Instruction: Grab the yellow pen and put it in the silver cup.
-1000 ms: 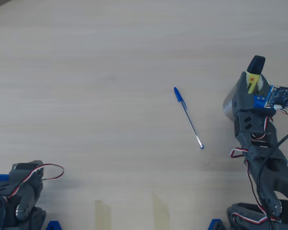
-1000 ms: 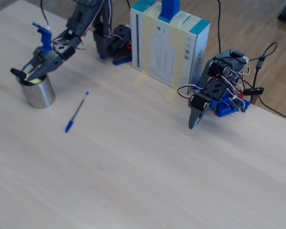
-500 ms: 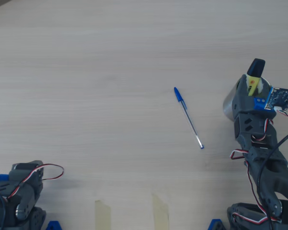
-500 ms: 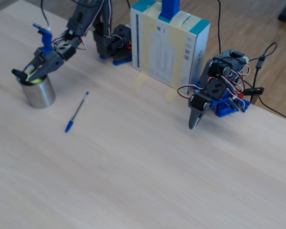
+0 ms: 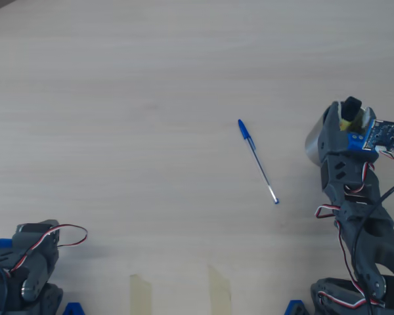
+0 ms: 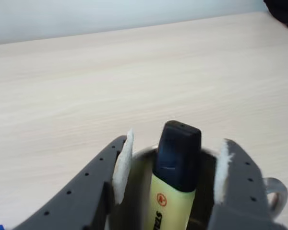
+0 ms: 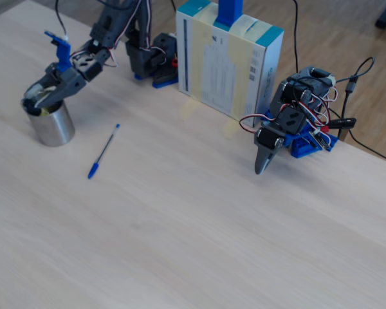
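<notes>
The yellow pen [image 6: 175,187] stands cap-up inside the silver cup [image 7: 51,123]; gripper [image 6: 172,172] spread (pads clear), releasing it.

Overhead, oblique side, close wrist cameras

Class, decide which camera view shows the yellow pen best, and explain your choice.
The wrist view: the yellow pen fills the centre, black cap and print visible, standing in the silver cup. The overhead view shows only its cap end behind the gripper; the fixed view shows a yellow sliver.

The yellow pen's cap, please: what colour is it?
Black, clearest in the wrist view: yellow pen.
</notes>
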`<state>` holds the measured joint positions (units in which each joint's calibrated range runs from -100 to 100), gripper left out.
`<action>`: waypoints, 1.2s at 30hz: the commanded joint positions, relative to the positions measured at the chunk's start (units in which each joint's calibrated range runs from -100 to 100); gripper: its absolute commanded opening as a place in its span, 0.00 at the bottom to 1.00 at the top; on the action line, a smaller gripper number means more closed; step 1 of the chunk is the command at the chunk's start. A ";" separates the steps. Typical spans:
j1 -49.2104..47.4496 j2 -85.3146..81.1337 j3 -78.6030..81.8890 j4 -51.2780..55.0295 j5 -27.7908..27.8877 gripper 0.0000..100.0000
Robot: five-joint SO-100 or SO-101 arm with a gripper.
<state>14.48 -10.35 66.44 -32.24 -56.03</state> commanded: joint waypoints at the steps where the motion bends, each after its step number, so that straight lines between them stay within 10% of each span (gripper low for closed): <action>1: -0.35 -3.11 -0.18 0.37 0.32 0.40; 36: -1.83 -42.27 26.57 0.46 0.38 0.43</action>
<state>14.24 -47.61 91.97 -32.24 -56.03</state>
